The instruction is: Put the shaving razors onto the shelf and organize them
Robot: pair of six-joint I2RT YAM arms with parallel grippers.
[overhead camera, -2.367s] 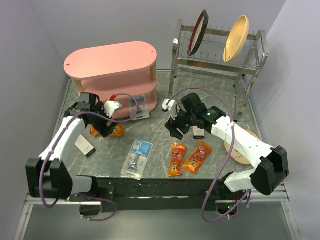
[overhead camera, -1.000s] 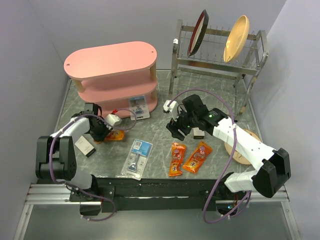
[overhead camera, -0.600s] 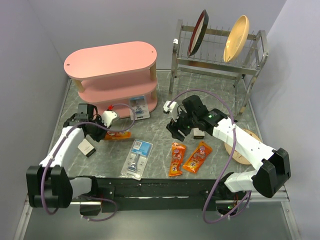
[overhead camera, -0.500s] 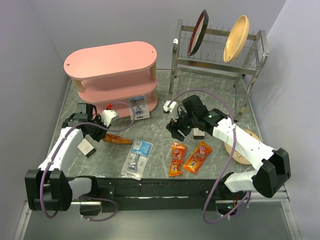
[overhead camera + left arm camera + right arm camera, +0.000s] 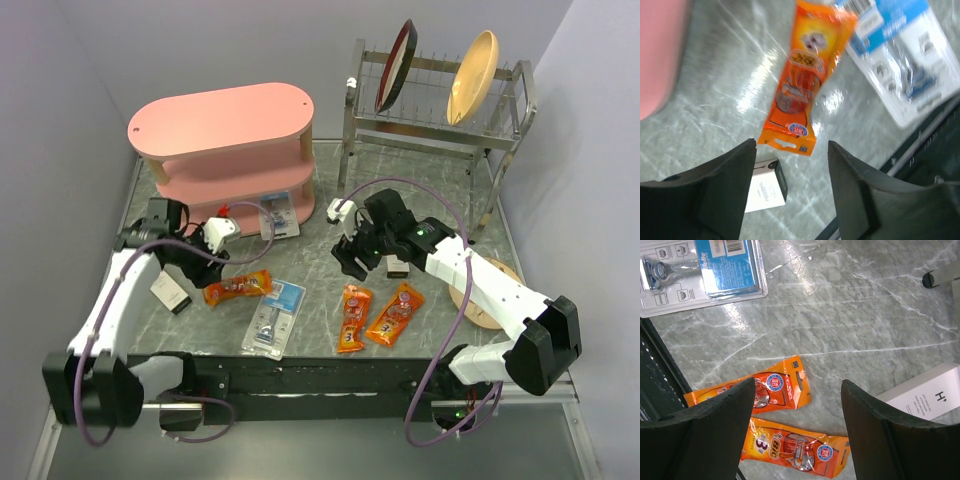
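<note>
One razor pack point(image 5: 274, 315) lies flat on the table near the front; it also shows in the left wrist view point(image 5: 900, 65) and the right wrist view point(image 5: 700, 270). A second razor pack point(image 5: 278, 214) rests on the bottom tier of the pink shelf point(image 5: 220, 125). My left gripper point(image 5: 197, 268) hangs open and empty point(image 5: 790, 150) above the table, left of the front pack. My right gripper point(image 5: 352, 258) is open and empty point(image 5: 797, 385), hovering right of that pack.
An orange packet point(image 5: 238, 287) lies against the front pack's top left corner point(image 5: 802, 85). Two more orange packets point(image 5: 353, 318) point(image 5: 394, 313) lie under my right gripper. White-and-black boxes point(image 5: 170, 292) point(image 5: 397, 265) lie near each arm. A metal dish rack point(image 5: 440, 110) with plates stands back right.
My left gripper carried an orange packet to the right, let it go beside the front razor pack, and has drawn back open. The right arm has not moved.
</note>
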